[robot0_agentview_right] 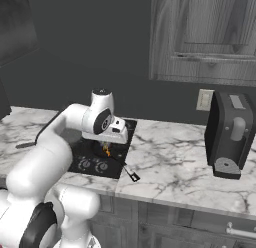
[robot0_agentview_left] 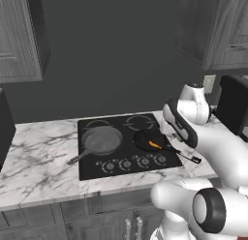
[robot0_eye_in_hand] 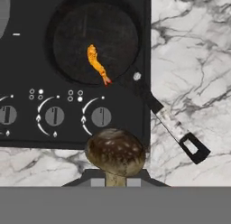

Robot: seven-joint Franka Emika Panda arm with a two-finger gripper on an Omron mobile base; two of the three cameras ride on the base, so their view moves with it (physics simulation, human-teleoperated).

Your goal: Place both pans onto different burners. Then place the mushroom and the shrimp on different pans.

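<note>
The pincer at the bottom middle grips the mushroom by its stem. The shrimp lies in the black pan above.

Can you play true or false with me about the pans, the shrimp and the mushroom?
1. The shrimp lies in the black pan. True.
2. The gripper is shut on the mushroom. True.
3. The grey skillet has the mushroom in it. False: it looks empty.
4. Both pans sit on the marble counter. False: both sit on the cooktop.
5. The black pan's handle sticks out over the counter. True.
</note>
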